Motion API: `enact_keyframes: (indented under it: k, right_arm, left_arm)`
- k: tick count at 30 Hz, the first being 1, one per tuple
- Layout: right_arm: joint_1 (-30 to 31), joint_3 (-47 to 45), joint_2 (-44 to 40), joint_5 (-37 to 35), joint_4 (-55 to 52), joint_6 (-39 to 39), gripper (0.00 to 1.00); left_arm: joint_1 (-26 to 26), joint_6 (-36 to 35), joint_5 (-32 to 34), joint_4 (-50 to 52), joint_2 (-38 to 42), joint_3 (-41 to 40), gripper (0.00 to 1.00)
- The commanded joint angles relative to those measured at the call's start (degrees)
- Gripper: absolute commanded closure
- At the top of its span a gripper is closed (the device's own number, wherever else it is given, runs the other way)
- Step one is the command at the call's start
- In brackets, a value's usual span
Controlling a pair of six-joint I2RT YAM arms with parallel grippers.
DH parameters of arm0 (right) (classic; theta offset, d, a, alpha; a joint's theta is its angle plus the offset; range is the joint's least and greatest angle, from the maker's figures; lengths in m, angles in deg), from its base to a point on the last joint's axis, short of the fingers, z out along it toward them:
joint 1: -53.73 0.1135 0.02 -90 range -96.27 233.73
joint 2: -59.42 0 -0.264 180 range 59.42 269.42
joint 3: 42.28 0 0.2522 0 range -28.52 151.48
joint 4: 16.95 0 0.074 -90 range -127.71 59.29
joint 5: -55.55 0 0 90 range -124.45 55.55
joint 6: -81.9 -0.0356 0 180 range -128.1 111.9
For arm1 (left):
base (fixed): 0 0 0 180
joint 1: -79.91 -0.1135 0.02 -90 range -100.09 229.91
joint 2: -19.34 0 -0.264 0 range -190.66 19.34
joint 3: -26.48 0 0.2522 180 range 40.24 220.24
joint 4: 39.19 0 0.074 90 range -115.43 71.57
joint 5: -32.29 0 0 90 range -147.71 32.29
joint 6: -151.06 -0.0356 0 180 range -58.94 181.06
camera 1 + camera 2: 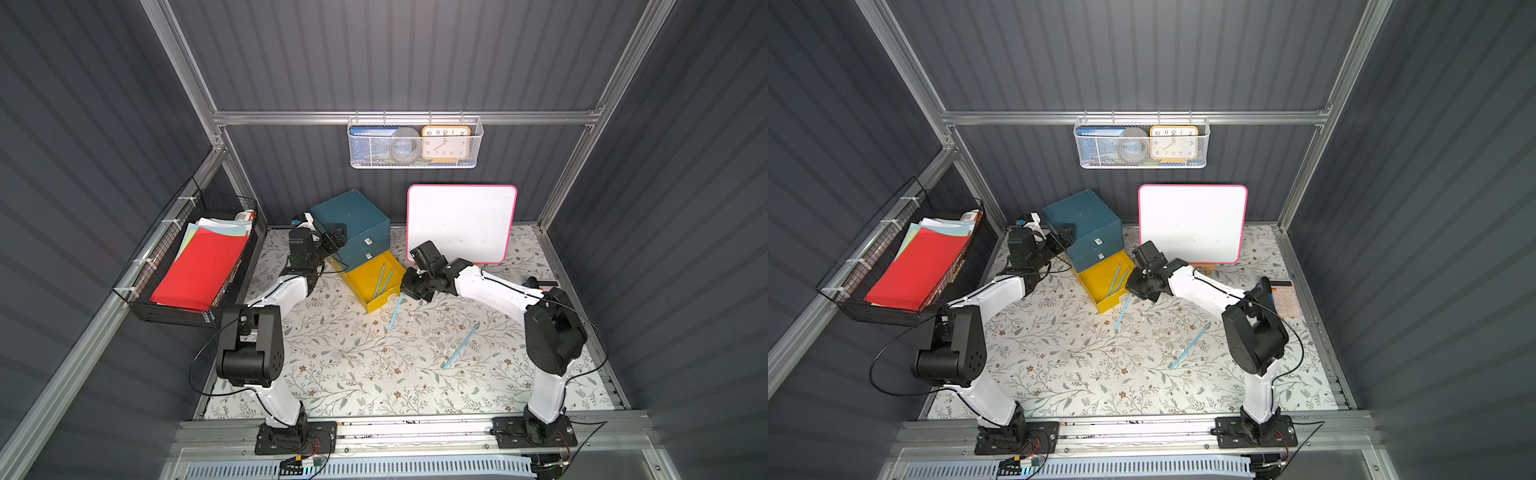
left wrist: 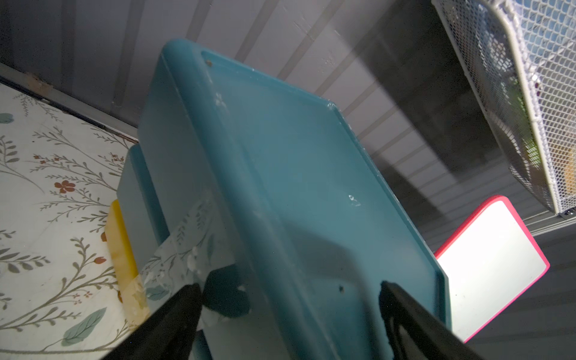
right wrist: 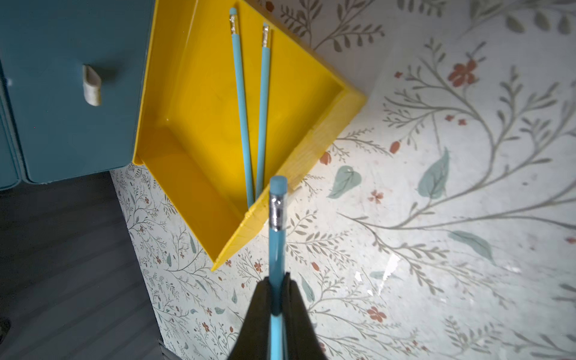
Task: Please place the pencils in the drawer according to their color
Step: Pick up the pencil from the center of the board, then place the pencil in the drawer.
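Pencil (image 3: 276, 243), light blue, pinched in right tool (image 3: 276, 280), left tool (image 2: 290, 288) spread wide astride teal cabinet (image 2: 296, 171), perhaps touching.

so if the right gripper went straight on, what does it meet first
Probably the front wall of the yellow drawer, reached first by the eraser end of the held blue pencil; height is unclear, so it might clear the rim.

Yellow drawer (image 1: 1096, 286) w/ 2 blue pencils (image 1: 1114, 279)
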Motion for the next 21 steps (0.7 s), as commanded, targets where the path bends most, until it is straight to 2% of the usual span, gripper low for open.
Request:
enact_keyframes:
  k: [1, 21]
  right_arm:
    - [0.25, 4.46, 3.43, 0.33, -0.35, 1.61, 1.00]
    - [0.12, 22.97, 18.73, -2.57, -1.18, 0.10, 1.00]
  left_arm:
    - [0.44, -1.57, -1.25, 2.16, 0.87, -0.72, 0.07]
    - [0.44, -1.51, -1.37, 2.51, 0.74, -0.41, 0.07]
